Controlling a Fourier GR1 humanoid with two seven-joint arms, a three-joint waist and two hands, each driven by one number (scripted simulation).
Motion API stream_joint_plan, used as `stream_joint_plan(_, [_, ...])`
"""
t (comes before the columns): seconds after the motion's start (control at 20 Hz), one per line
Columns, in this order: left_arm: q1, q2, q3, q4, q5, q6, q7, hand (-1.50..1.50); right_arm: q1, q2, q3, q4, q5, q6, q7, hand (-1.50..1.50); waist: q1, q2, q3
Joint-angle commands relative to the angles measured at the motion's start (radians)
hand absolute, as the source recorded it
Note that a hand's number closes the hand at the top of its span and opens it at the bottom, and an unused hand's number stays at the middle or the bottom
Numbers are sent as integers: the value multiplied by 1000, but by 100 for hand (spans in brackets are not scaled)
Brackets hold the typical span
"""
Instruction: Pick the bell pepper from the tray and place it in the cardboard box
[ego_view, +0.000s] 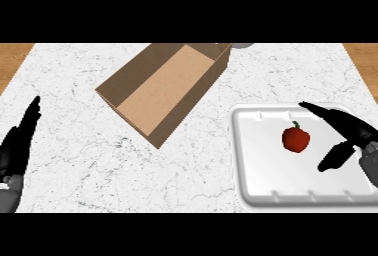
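Right hand (347, 137) spread beside bell pepper (296, 139) (no contact); risk: fingers nudge it, rolling across tray (255, 190).

A red bell pepper (296, 139) with a short green stem lies on the white tray (255, 190) — just left of the open right hand (353, 136). The open-topped cardboard box (164, 89) sits tilted, well apart — up-left of that hand.

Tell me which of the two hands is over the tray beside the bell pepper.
The right hand, open over the white tray just right of the red bell pepper. The left hand rests at the counter's left edge, far from the tray.
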Motion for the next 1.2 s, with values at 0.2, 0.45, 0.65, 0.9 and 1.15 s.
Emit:
stream_joint_plan(0.2, [-60, -76, 61, 141, -60, -44, -78, 0, -3, 19, -88, -23, 49, 79, -46, -150, -9, 1, 0])
stream_joint_plan(0.45, [-47, -29, 93, -4, -69, -87, 70, 0, 22, 104, -87, -94, 65, 99, -19, -150, -5, -1, 0])
stream_joint_plan(0.65, [5, -76, 120, 16, -99, -81, -7, 0, 48, 96, -137, -237, 62, 156, 35, -150, -8, -2, 0])
stream_joint_plan(0.9, [-29, -94, 149, 46, -131, -104, -13, 0, 45, 112, -143, -208, 130, 205, 61, -150, -5, 0, 0])
stream_joint_plan(1.15, [27, -138, 123, -54, -159, -103, 27, 0, 37, 128, -158, -143, 187, 212, 92, -150, -1, 0, 0])
